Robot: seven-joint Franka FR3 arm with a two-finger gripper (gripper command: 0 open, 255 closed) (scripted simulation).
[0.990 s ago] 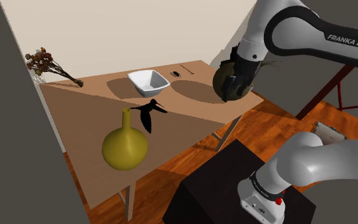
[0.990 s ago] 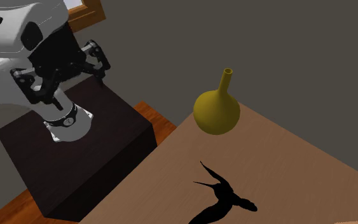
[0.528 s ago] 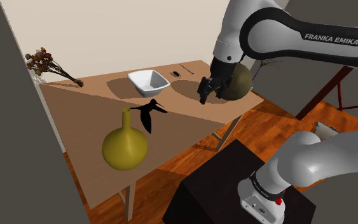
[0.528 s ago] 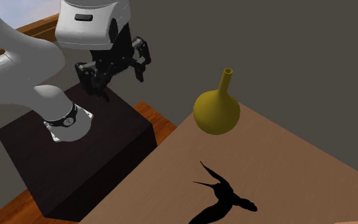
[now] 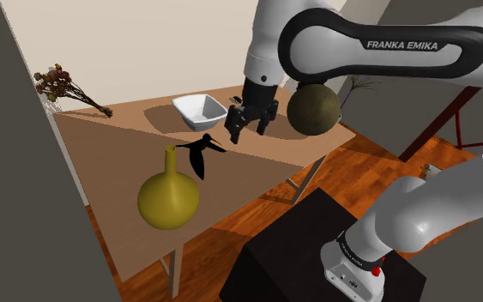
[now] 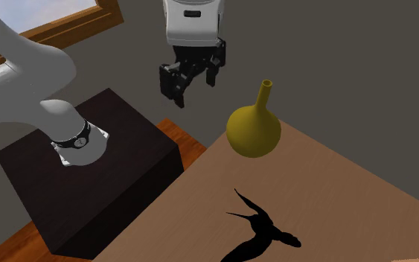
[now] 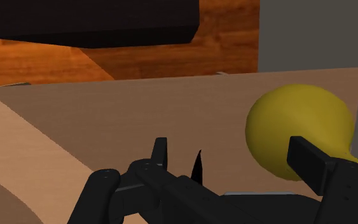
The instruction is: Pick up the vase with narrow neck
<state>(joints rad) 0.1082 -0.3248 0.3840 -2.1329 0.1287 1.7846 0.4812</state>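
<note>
Reddish wood floor runs beneath the dark box stand, which is nearest in the shoulder view. From it the white arm climbs, bends over at the top and stretches toward that view's left, its wrist turned downward. At the near end of the tan surface stands the vase — mustard yellow, round-bellied, with a thin upright neck — close to the edge. Just beyond it lies a black bird-shaped figure. Farther on, the tool hangs above the surface, its fingers pointing down and spread apart, clasping nothing, clear of the vase. In the wrist view the vase's belly shows past one finger, not clasped. A white bowl sits on the surface toward the shoulder view's left of the tool, and a dark olive round thing is on its other side. Dried flowers lie at the far corner.
</note>
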